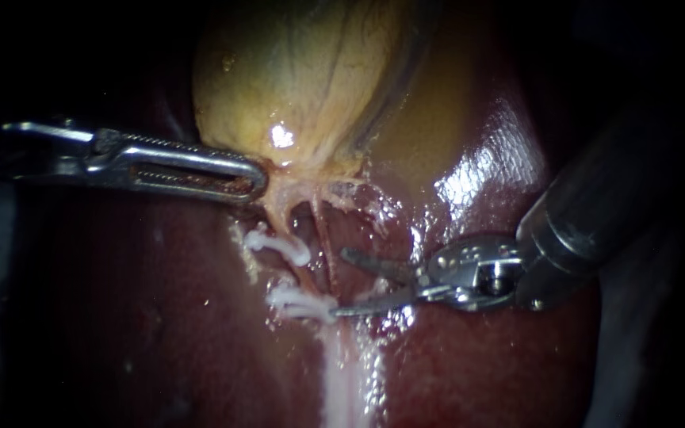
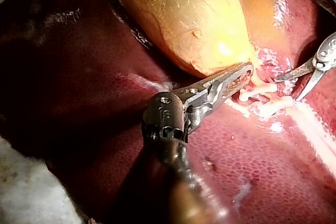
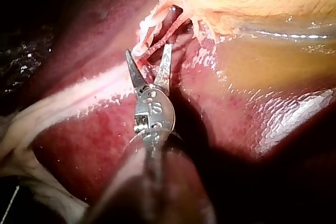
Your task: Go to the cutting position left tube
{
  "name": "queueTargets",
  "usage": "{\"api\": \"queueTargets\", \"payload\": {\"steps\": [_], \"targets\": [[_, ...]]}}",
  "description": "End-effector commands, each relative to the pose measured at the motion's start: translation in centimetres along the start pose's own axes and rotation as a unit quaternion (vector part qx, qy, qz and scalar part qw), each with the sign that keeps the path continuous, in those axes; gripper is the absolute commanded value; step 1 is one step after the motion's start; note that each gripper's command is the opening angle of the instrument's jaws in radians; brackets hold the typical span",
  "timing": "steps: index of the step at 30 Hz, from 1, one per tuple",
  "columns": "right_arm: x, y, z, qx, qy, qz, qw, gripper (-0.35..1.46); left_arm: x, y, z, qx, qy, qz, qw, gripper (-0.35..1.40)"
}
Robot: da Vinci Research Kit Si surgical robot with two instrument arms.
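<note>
endoscope, left tube: a thin pale strand [image 1: 273, 215] runs down from the gallbladder [image 1: 295, 79] onto the liver [image 1: 120, 317], with an upper clip [image 1: 279, 246] and a lower clip [image 1: 303, 303] on it.
endoscope, handling: the tube looks soft, wet and thread-thin, so probably slippery and easy to tear. it should be straddled on the bare stretch between the clips, not pulled.
endoscope, left instrument [image 1: 239, 178]: it lies level, and its long claw is clamped on the gallbladder's neck, which holds the strands taut.
endoscope, right instrument [image 1: 341, 284]: it slants in from the upper right. its claw (two thin blades) is spread with nothing in it. it sits beside the tubes, with the lower blade tip at the lower clip.
left wrist, left instrument [image 2: 239, 77]: its claw grips tissue at the gallbladder's [image 2: 178, 19] tapered end, with both clips [image 2: 257, 88] just ahead of it.
left wrist, right instrument [image 2: 287, 89]: its blades are apart and point at the clips.
right wrist, right instrument [image 3: 148, 51]: its shaft rises steeply and its blades are apart. a reddish strand [image 3: 157, 43] crosses the gap at their tips. i cannot tell whether this is the left tube.
</note>
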Motion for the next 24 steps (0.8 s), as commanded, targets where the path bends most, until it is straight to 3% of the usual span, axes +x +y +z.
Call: {"api": "queueTargets", "payload": {"steps": [1,24], "targets": [[0.01,-0.01,0.00,0.000,0.000,0.000,1.0000,1.43,0.00,0.00,0.00,0.000,0.000,0.000,1.0000,-0.35],[0.15,-0.12,0.05,0.001,0.000,0.002,1.0000,1.43,0.00,0.00,0.00,0.000,0.000,0.000,1.0000,-0.35]]}}
